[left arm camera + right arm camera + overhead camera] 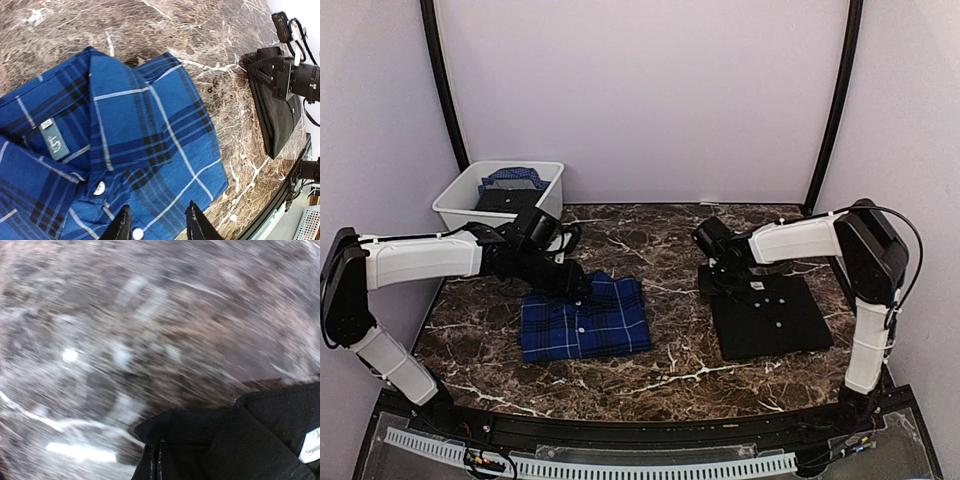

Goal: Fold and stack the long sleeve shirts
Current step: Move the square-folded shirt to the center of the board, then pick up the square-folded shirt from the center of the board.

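Two folded shirts lay apart on the marble surface (670, 372): blue plaid shirt (588, 325) centre-left of the top view, black shirt (770, 318) centre-right. Left gripper (578, 285) sat over the plaid collar, jaws apart, flat cloth below them. Right gripper (718, 268) was at the black shirt's upper-left edge, jaws closed; whether they pinched cloth could not be told.

Marble table (670, 250) carries folded plaid shirt (585, 320), folded black shirt (770, 320), white tub (460, 215).
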### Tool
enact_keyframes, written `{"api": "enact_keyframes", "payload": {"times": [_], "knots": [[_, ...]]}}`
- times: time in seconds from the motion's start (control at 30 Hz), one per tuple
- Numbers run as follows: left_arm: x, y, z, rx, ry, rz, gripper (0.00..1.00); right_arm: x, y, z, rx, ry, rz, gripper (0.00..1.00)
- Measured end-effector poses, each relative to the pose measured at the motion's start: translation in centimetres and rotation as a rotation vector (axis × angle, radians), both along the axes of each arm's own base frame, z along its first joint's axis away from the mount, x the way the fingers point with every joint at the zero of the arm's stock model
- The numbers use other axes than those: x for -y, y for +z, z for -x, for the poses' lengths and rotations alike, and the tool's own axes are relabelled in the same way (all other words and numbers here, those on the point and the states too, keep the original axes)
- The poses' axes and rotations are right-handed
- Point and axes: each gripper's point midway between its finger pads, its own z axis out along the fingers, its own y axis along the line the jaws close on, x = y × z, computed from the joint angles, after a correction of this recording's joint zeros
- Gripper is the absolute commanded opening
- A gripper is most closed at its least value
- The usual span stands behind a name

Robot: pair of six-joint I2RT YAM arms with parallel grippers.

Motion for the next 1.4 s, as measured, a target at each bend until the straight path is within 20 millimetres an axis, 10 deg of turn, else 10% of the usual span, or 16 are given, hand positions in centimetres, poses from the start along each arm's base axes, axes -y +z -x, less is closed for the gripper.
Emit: {"api": "enact_keyframes", "payload": {"times": [0.53, 0.87, 1.23, 1.4], "knots": [[-2.8, 0.0, -0.4, 0.013, 0.091, -0.008, 0.36, -11.1, 0.8, -7.8, 0.02, 0.057, -0.261, 0.0], [-4.3, 0.1, -1.0, 0.021, 0.147, -0.017, 0.36, -13.3, 3.0, -8.7, 0.045, 0.106, -0.35, 0.49], [-11.6, -0.6, -1.1, 0.014, 0.418, -0.099, 0.52, -16.5, 9.9, -4.1, 0.111, 0.318, -0.474, 0.73], [-15.3, -1.6, 0.4, -0.01, 0.541, -0.112, 0.66, -19.0, 9.7, 0.0, 0.074, 0.425, -0.499, 0.73]]}}
